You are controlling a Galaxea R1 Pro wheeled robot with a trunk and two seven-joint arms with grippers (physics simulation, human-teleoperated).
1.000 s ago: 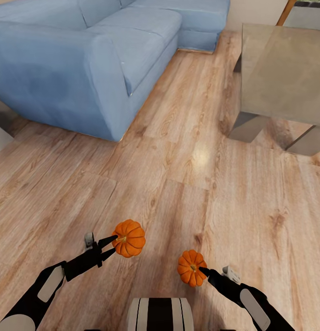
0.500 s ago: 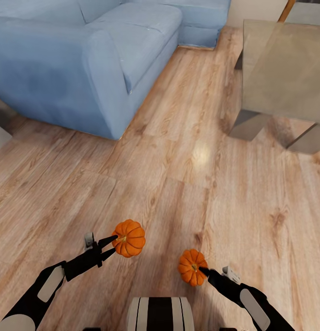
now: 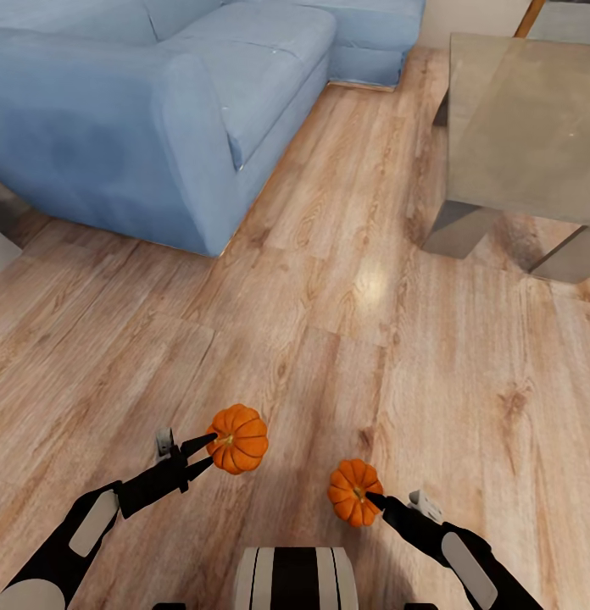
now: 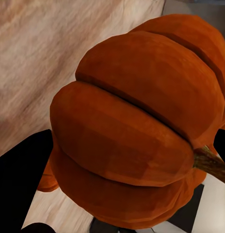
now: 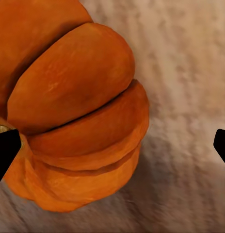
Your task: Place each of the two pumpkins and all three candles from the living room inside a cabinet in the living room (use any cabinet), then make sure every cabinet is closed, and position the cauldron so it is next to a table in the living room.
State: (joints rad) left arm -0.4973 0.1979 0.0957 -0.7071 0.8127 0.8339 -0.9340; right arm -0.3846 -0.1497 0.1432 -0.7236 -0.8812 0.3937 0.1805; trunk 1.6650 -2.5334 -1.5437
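**Carry both pumpkins steady to the cabinet**

The left claw (image 3: pixel 208 447) pinches one pumpkin (image 3: pixel 237 439) by its stem side; the right claw (image 3: pixel 371 499) is open at the other pumpkin (image 3: pixel 353 492). Only the left pumpkin hangs over the floor (image 3: pixel 329 322). Drive gently; the table (image 3: pixel 515 127) lies ahead-right of the right claw.

Both our arms reach forward, low. Our left gripper (image 3: pixel 212 449) pinches a pumpkin (image 3: pixel 238 439) at 11 o'clock; our right gripper (image 3: pixel 370 498) is open at another pumpkin (image 3: pixel 353 491) at 1 o'clock.
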